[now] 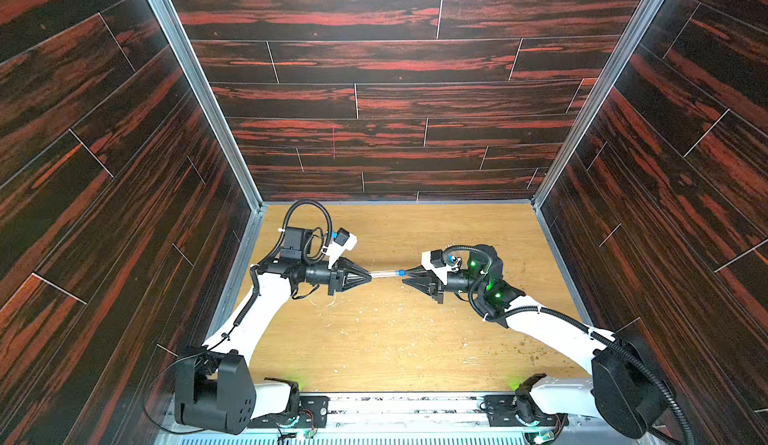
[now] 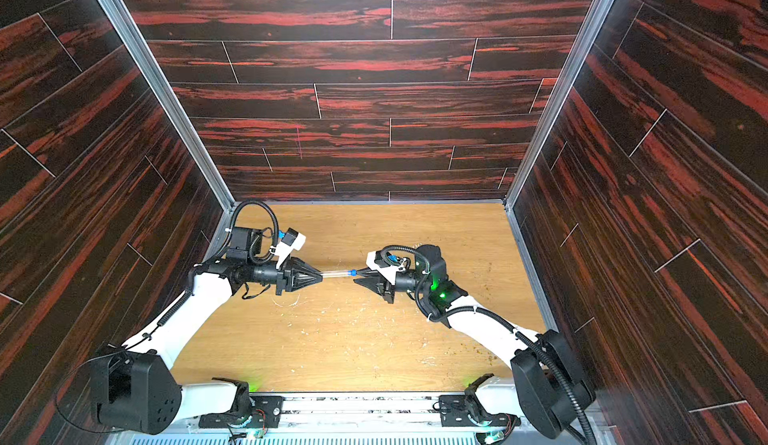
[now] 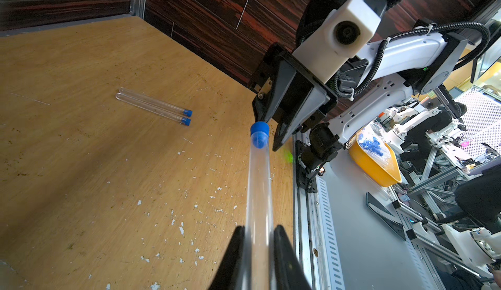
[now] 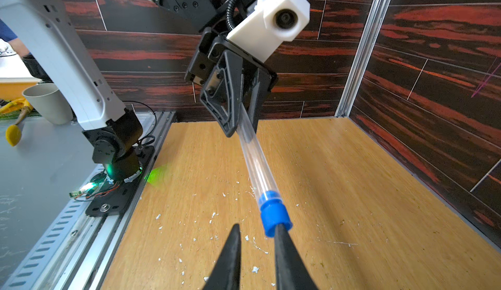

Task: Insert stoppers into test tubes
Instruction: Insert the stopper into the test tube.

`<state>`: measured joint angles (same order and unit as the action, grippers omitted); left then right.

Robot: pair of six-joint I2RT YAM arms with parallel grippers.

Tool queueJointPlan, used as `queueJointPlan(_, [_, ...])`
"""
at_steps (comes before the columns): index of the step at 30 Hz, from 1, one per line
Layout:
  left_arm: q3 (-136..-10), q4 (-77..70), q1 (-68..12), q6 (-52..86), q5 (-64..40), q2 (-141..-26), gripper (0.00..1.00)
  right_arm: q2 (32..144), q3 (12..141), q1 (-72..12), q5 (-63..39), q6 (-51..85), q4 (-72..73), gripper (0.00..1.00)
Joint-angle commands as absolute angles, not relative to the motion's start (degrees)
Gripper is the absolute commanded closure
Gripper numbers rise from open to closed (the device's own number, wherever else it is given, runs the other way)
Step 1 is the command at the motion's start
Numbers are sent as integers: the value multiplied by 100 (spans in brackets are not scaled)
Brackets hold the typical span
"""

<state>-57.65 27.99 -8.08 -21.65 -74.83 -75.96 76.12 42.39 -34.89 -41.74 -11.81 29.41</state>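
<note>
My left gripper [image 1: 369, 277] [image 3: 259, 227] is shut on a clear test tube [image 1: 384, 273] [image 3: 259, 188], holding it level above the wooden table and pointing it at the right arm. A blue stopper [image 1: 401, 273] [image 4: 273, 212] sits in the tube's open end. My right gripper [image 1: 404, 277] [image 4: 258, 225] is open with nothing between its fingers. One fingertip [image 4: 280, 233] touches the stopper's outer end. Two more test tubes [image 3: 154, 103] [image 3: 151, 109] lie side by side on the table, each with a blue stopper [image 3: 188, 112] [image 3: 186, 121] in its end.
Dark wood-grain walls [image 1: 124, 214] enclose the table on three sides. A metal rail [image 1: 415, 405] with both arm bases runs along the front edge. White flecks [image 1: 374, 330] litter the wood. Off the table stand a yellow bin [image 3: 379, 166] and a pale cup [image 4: 48, 103].
</note>
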Motion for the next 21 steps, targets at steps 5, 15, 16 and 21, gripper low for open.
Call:
queueJointPlan(5, [-5940, 2892, -861, -2338, -7647, -7502, 100, 7821, 4594, -3652, -4516, -1369, 2879, 81])
queueJointPlan(15, [-5942, 2906, -888, -2360, -7652, -7517, 100, 8015, 4844, -3777, -4579, -1506, 2778, 84])
queueJointPlan(16, [-5941, 2901, -888, -2364, -7644, -7525, 100, 8039, 4881, -3792, -4579, -1542, 2741, 84])
queueJointPlan(21, [-5941, 2909, -895, -2382, -7633, -7531, 100, 8126, 5013, -3831, -4632, -1597, 2687, 86])
